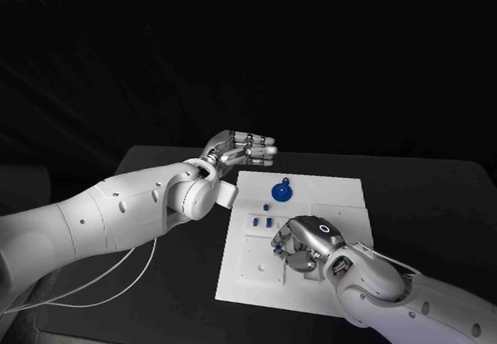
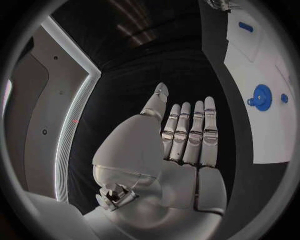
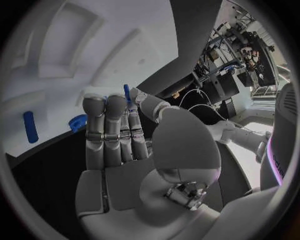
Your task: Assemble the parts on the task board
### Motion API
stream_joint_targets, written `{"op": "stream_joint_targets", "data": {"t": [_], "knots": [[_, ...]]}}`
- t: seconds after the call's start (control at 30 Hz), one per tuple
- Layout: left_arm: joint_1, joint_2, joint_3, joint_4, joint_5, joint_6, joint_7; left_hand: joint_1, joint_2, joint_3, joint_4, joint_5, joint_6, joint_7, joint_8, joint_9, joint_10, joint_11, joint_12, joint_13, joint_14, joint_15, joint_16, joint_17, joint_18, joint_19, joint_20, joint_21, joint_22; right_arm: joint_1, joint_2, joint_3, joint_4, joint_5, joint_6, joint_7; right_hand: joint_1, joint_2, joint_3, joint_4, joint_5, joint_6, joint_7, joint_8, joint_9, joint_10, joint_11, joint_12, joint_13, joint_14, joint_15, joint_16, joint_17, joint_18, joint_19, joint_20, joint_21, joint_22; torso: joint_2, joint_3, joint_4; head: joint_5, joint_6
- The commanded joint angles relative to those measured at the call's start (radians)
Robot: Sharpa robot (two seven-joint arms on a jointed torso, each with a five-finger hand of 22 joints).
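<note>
Right hand (image 1: pixel 305 243): pinching small blue part (image 3: pixel 127 93) over task board (image 1: pixel 330 198); I keep it upright, lower slowly. Left hand (image 1: pixel 241 149): released, clear.

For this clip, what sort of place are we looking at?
Probably a robotics lab bench: a black table carries a white task board with small blue parts, and the right wrist view shows equipment racks with cables behind the robot.

We see the white task board (image 1: pixel 319 195) lying flat mid-table, a round blue part (image 1: pixel 281 192) near its far edge and small blue parts (image 1: pixel 262 216) just nearer.
</note>
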Motion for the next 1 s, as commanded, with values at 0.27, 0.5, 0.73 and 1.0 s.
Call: {"op": "stream_joint_targets", "data": {"t": [0.27, 0.5, 0.73, 1.0], "knots": [[0.001, 0.009, 0.001, 0.000, 0.008, 0.001, 0.010, -0.001, 0.011, 0.005, 0.003, 0.002, 0.009, 0.000, -0.001, -0.001, 0.002, 0.002, 0.000, 0.000, 0.004, 0.000, -0.001, -0.001, 0.000, 0.008, 0.001, 0.006, -0.001, -0.010, 0.023, -0.013, -0.042, -0.056, -0.014, 0.005, 0.008, 0.003, 0.004, 0.002, 0.001, 0.005, 0.001, 0.006, 0.001, 0.021, -0.014, 0.002, -0.001, 0.003, -0.006, -0.004, 0.002, 0.013, 0.020, -0.003, 0.002, 0.030, 0.000, 0.0004, -0.0012, 0.009, -0.009], [0.001, 0.010, 0.001, 0.000, 0.008, 0.008, 0.007, -0.003, 0.012, 0.005, 0.004, 0.001, 0.009, 0.000, -0.002, -0.001, 0.002, 0.002, 0.000, 0.000, 0.003, 0.000, -0.001, -0.001, 0.000, 0.008, 0.001, 0.006, -0.001, -0.013, 0.033, -0.021, -0.068, -0.066, -0.019, -0.004, 0.008, 0.003, 0.004, 0.002, 0.001, 0.005, 0.001, 0.006, 0.001, 0.021, -0.014, 0.002, -0.001, 0.003, -0.006, -0.004, 0.002, 0.013, 0.020, -0.003, 0.002, 0.030, 0.000, 0.0010, -0.0005, 0.010, -0.012], [0.001, 0.009, 0.001, 0.000, 0.008, 0.010, 0.004, -0.003, 0.011, 0.004, 0.005, 0.001, 0.008, 0.000, -0.001, -0.001, 0.001, 0.003, 0.000, 0.000, 0.002, 0.000, -0.001, -0.001, 0.000, 0.008, 0.001, 0.006, -0.001, -0.014, 0.037, -0.023, -0.074, -0.078, -0.033, -0.016, 0.006, 0.004, 0.006, 0.001, 0.001, 0.005, 0.001, 0.006, 0.001, 0.022, -0.014, 0.002, -0.001, 0.004, -0.006, -0.005, 0.003, 0.013, 0.020, -0.003, 0.001, 0.029, 0.000, 0.0014, -0.0014, 0.010, -0.011], [0.001, 0.010, 0.001, 0.000, 0.008, 0.014, 0.001, -0.003, 0.011, 0.004, 0.005, 0.001, 0.008, 0.000, -0.001, -0.001, 0.001, 0.003, 0.000, 0.000, 0.002, 0.000, -0.001, -0.001, 0.000, 0.008, 0.001, 0.006, -0.001, -0.014, 0.040, -0.024, -0.075, -0.084, -0.040, -0.026, 0.006, 0.004, 0.006, 0.001, 0.001, 0.005, 0.001, 0.006, 0.001, 0.022, -0.014, 0.002, -0.001, 0.004, -0.006, -0.005, 0.003, 0.013, 0.020, -0.003, 0.001, 0.029, 0.000, 0.0012, -0.0019, 0.012, -0.012]]}}
